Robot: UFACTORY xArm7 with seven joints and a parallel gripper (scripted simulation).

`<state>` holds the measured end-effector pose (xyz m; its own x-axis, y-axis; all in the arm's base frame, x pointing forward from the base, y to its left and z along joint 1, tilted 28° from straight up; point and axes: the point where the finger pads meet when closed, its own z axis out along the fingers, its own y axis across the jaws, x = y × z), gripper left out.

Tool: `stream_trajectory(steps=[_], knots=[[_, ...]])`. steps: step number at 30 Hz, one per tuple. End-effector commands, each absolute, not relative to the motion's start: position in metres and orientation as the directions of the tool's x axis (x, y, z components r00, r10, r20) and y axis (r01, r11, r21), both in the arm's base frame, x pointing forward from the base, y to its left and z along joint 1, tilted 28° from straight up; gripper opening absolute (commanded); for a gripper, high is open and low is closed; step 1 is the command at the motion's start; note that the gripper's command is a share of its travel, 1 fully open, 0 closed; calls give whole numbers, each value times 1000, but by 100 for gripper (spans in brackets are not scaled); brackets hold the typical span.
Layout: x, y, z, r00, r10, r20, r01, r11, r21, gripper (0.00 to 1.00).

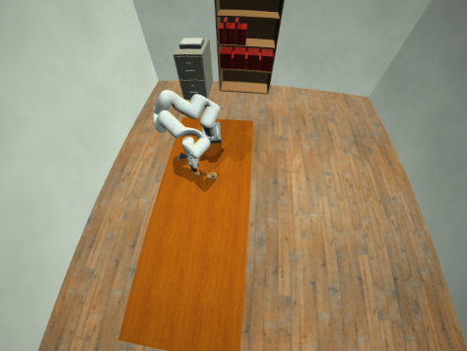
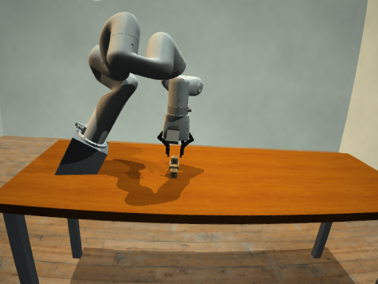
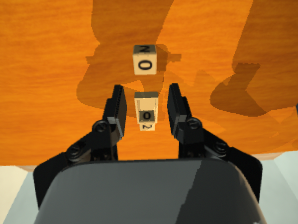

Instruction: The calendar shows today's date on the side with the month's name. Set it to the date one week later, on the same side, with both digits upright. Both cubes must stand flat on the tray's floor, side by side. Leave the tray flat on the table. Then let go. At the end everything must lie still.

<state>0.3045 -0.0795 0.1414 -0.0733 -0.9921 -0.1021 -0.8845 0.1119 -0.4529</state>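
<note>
Two small beige number cubes stand on the orange table. In the wrist view one cube (image 3: 149, 111) lies below and between my fingers, showing a 0 and a 2. The other cube (image 3: 145, 59) stands apart, a little farther on, showing a 0 and a sideways 2. My gripper (image 3: 146, 95) is half open, with a gap on each side of the near cube. In the exterior view my gripper (image 2: 175, 153) hangs just above the cubes (image 2: 174, 167) without touching them. In the top view the cubes (image 1: 205, 175) are tiny. I cannot make out a tray in any view.
The arm's base (image 2: 81, 153) stands on the table to the left of the cubes. The table's edge shows at the bottom of the wrist view. A bookshelf (image 1: 248, 44) and a filing cabinet (image 1: 193, 69) stand at the far wall.
</note>
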Motion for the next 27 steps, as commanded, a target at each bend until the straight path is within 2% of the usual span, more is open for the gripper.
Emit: stream_trajectory(steps=[1,27], knots=[[305,-80,142,-74,-992,-101,-884,112,-455,47],[320,-78,115,-74,-992,-101,-884,112,-455,47]])
